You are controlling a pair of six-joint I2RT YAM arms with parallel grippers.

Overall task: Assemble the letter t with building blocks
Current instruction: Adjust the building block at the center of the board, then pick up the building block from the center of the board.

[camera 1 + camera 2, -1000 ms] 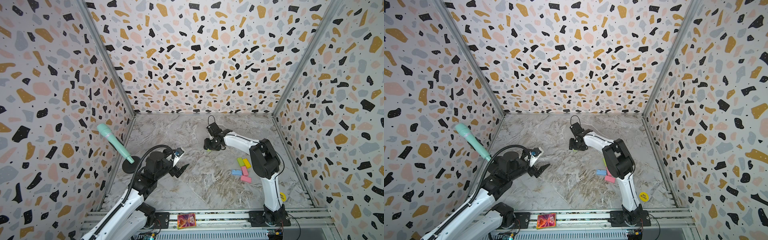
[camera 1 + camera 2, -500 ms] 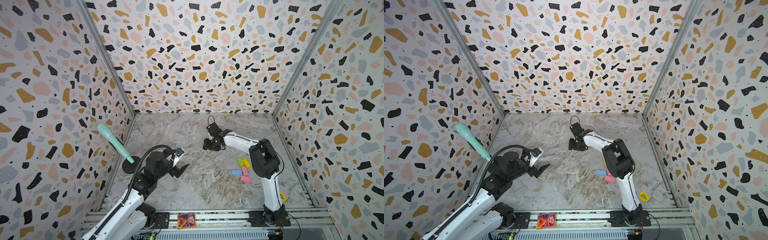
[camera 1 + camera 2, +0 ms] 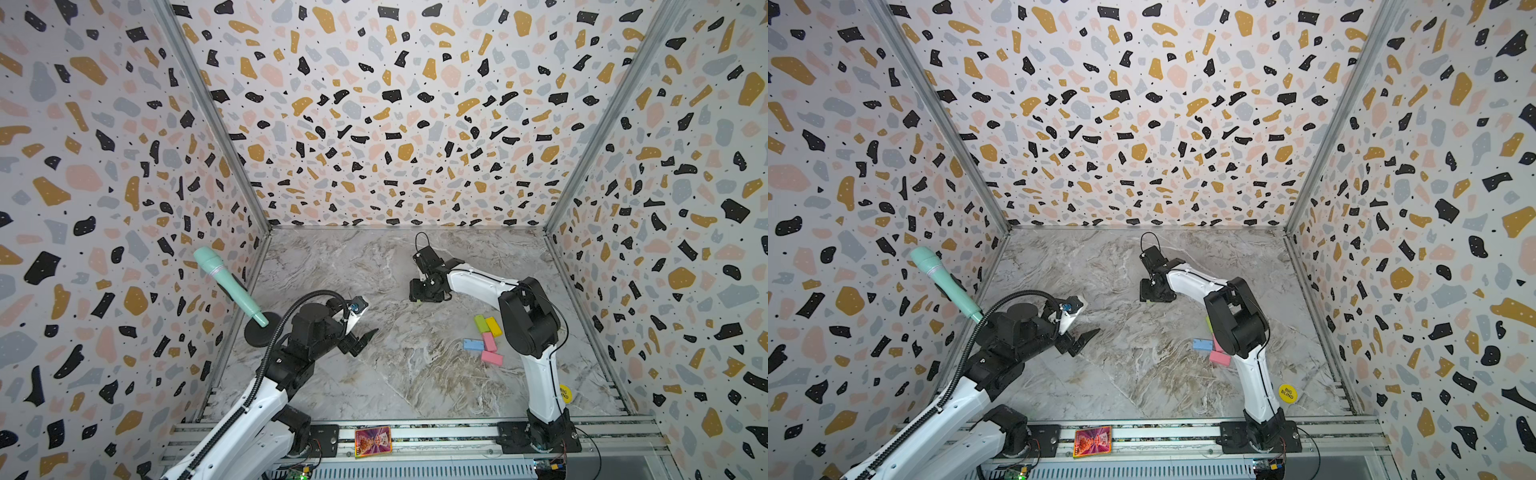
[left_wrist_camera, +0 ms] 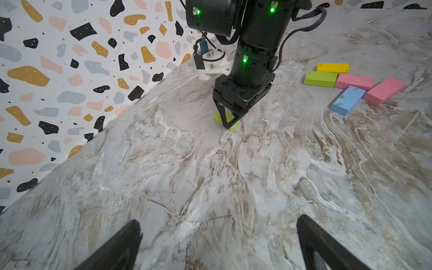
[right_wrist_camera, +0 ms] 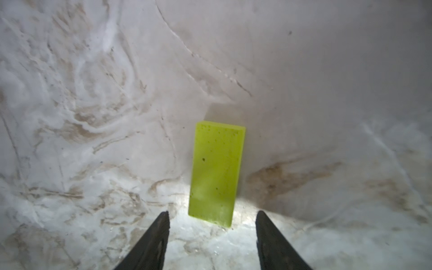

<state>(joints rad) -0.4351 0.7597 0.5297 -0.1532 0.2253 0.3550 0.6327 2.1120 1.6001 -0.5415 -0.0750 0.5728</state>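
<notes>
while low over a lime green brick (image 5: pixel 216 173), right pincer (image 5: pixel 212 213) spread, arm outstretched

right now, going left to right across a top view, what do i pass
teal microphone → left hand → right hand → light blue brick → yellow brick → round yellow disc

On my left side a teal microphone (image 3: pixel 230 286) leans tilted out of a round black base (image 3: pixel 262 330). The base sits on the marble bench (image 3: pixel 374 270), close by the speckled terrazzo wall (image 3: pixel 124 187). The microphone shows in both top views. Near my front right corner I see a round yellow disc (image 3: pixel 1287 392) lettered BIG BLIND, lying flat on the bench. A bright, shiny card (image 3: pixel 373 441) rests on the metal rail (image 3: pixel 436 434) along the front edge, well apart from the disc.
</notes>
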